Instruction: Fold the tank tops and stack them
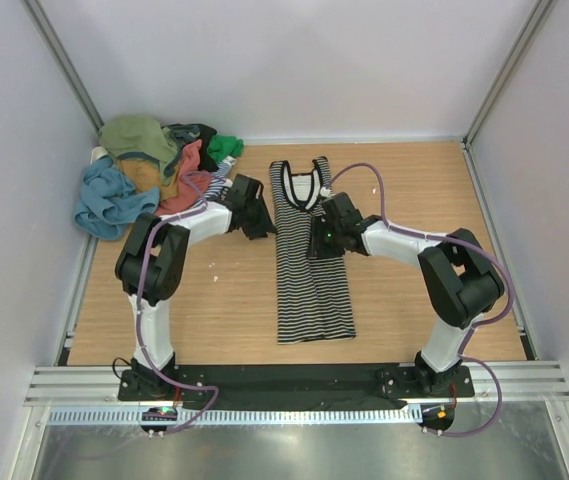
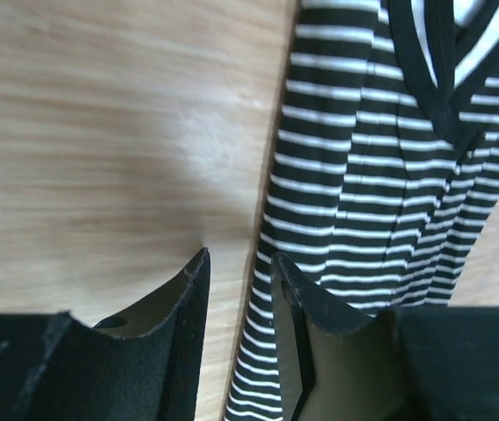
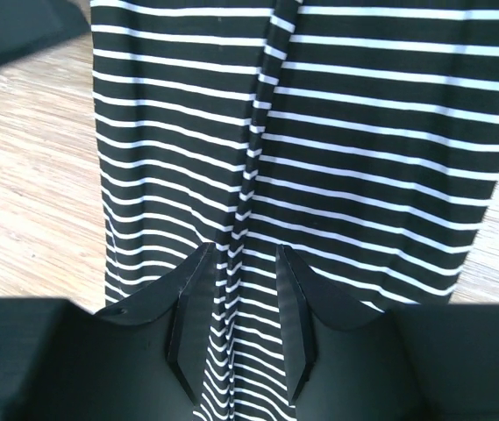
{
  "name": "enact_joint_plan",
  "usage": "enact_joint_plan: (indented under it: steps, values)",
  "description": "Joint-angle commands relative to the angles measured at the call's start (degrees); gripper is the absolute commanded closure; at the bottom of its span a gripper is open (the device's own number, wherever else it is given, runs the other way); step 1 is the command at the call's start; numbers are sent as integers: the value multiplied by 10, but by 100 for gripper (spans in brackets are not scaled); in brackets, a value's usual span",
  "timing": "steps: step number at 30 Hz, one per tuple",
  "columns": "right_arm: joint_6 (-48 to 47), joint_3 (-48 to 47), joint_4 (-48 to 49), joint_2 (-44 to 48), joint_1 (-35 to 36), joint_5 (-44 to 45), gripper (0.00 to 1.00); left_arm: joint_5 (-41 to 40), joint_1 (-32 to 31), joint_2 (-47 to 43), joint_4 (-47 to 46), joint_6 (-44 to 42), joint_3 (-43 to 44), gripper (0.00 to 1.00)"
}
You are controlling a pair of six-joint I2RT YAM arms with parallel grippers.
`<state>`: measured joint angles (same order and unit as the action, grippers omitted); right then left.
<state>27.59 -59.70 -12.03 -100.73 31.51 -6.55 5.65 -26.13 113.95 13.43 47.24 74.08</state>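
I see the striped tank top [image 1: 309,270] lying flat, lengthwise, mid-way across the table [image 1: 414,290], with the other tank tops [image 1: 149,170] heaped in the far left corner. My left gripper [image 2: 239,256] straddles its left edge and my right gripper [image 3: 245,248] a raised crease, both jaws narrowly parted.

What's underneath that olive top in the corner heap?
A mustard top, a coral top and a teal-blue top peek out from under the olive top; anything deeper is covered.
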Motion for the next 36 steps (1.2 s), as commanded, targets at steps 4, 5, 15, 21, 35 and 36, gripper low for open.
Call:
enact_joint_plan:
  steps: [4,5,15,21,35,36]
  values:
    - [9,13,39,27,7,-8,60,8,16,31,16,-20,51,67]
    - [8,11,38,26,9,-8,60,8,17,36,18,-21,55,68]
    - [9,3,42,2,11,-23,73,3,20,72,23,-25,97,82]
    - [12,4,44,-5,12,-29,92,6,22,80,27,-28,113,84]
    - [22,25,39,13,-7,0,99,-3,32,74,41,-30,131,66]
    - [23,27,38,15,-9,2,99,-1,31,75,41,-29,134,65]
